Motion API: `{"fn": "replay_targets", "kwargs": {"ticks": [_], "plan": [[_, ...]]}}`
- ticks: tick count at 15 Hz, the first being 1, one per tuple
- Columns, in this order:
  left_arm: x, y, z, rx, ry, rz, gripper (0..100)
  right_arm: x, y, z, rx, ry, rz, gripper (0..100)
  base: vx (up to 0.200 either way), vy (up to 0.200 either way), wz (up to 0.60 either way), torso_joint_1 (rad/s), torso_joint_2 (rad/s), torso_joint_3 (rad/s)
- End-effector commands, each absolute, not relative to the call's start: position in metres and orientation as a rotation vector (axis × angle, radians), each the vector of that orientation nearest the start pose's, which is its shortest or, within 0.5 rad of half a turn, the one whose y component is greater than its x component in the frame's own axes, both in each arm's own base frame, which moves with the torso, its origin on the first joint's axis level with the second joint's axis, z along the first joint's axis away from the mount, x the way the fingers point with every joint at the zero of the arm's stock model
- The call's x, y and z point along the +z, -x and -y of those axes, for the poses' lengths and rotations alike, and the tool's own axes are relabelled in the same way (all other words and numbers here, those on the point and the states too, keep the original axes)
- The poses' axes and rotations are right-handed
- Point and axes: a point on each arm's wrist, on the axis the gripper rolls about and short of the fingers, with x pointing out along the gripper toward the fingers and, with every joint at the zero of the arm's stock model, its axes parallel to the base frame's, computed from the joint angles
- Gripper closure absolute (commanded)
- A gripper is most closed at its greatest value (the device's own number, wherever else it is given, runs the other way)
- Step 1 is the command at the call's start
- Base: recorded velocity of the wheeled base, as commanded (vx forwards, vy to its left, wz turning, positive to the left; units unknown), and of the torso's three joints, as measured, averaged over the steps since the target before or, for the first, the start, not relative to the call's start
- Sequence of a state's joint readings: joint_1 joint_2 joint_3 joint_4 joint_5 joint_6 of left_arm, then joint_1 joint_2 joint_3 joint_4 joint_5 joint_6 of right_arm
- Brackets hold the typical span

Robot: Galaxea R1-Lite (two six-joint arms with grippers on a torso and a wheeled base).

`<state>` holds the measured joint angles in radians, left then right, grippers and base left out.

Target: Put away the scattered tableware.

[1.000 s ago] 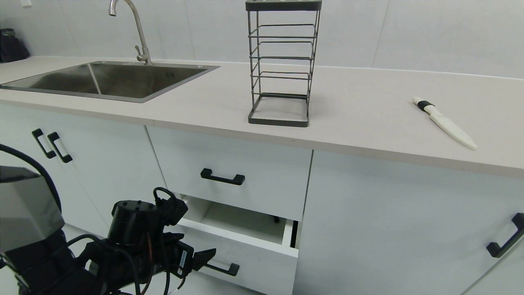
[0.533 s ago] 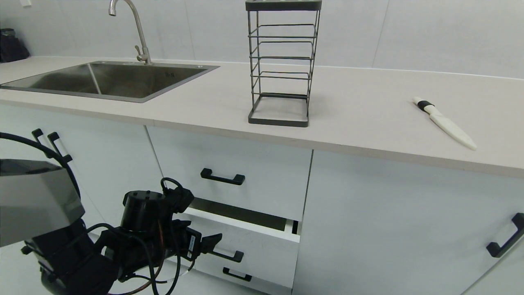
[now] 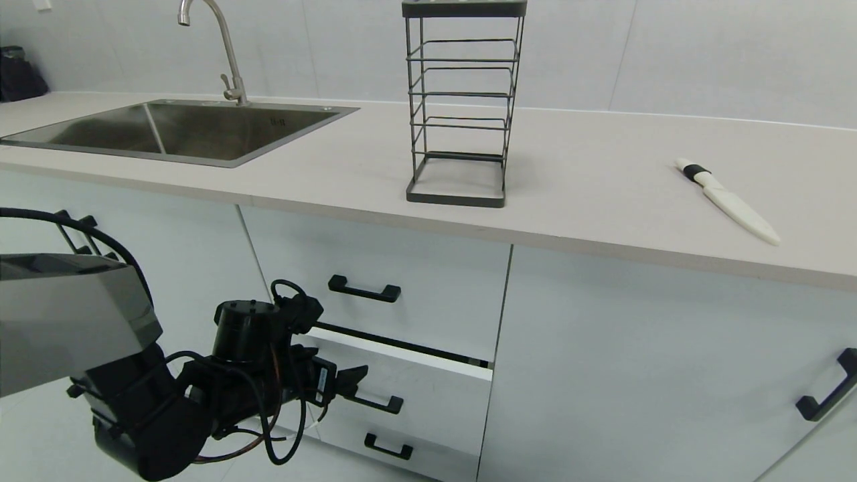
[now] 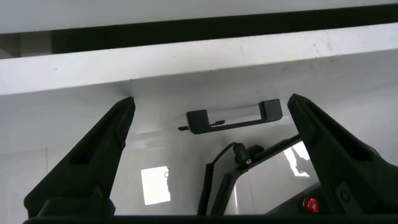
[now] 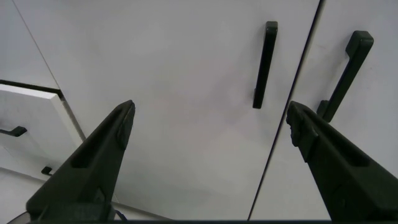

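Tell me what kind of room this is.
Most likely a kitchen: a steel sink with a tap set in a countertop, drawers and cupboard doors beneath, and a knife lying on top.

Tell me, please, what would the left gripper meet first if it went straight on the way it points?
Probably the black handle on the nearly shut drawer, which lies dead ahead of the open left gripper; the gap is hard to judge.

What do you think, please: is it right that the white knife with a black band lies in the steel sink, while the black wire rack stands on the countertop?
Not quite: the head view shows the white knife with a black band on the pale countertop, right of the black wire rack.
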<state>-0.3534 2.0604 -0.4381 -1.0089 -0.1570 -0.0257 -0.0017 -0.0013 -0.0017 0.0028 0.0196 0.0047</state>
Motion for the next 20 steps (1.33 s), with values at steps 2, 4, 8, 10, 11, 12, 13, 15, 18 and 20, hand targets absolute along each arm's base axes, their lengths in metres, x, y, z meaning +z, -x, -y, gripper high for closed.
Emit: {"fn": "replay_targets", "kwargs": {"ticks": [2,4,8,10,11,12,13,15,18,20], "plan": [[0.027,-0.282,0.105,-0.477,-0.031,-0.603,0,0.076,0.023,0.0,0.018,-0.005,-0.002,0,0.0,0.0,0.0,0.0,0.0,0.0],[0.026,-0.287,0.106,-0.476,-0.03,-0.597,0,0.076,0.023,0.0,0.018,-0.005,-0.002,0,0.0,0.0,0.0,0.0,0.0,0.0],[0.024,-0.294,0.108,-0.475,-0.03,-0.588,0,0.076,0.023,0.0,0.018,-0.005,-0.002,0,0.0,0.0,0.0,0.0,0.0,0.0],[0.025,-0.292,0.108,-0.476,-0.03,-0.591,0,0.076,0.023,0.0,0.018,-0.005,-0.002,0,0.0,0.0,0.0,0.0,0.0,0.0],[0.03,-0.278,0.107,-0.483,-0.035,-0.597,0,0.076,0.023,0.0,0.018,-0.005,-0.002,0,0.0,0.0,0.0,0.0,0.0,0.0],[0.037,-0.266,0.104,-0.486,-0.036,-0.593,0,0.076,0.023,0.0,0.018,-0.005,-0.002,0,0.0,0.0,0.0,0.0,0.0,0.0],[0.042,-0.257,0.101,-0.488,-0.036,-0.591,0,0.076,0.023,0.0,0.018,-0.005,-0.002,0,0.0,0.0,0.0,0.0,0.0,0.0],[0.058,-0.228,0.088,-0.483,-0.032,-0.569,0,0.076,0.023,0.0,0.018,-0.005,-0.002,0,0.0,0.0,0.0,0.0,0.0,0.0],[0.077,-0.195,0.075,-0.476,-0.022,-0.521,0,0.076,0.023,0.0,0.018,-0.005,-0.002,0,0.0,0.0,0.0,0.0,0.0,0.0],[0.094,-0.171,0.066,-0.479,-0.011,-0.438,0,0.076,0.023,0.0,0.018,-0.005,-0.002,0,0.0,0.0,0.0,0.0,0.0,0.0]]}}
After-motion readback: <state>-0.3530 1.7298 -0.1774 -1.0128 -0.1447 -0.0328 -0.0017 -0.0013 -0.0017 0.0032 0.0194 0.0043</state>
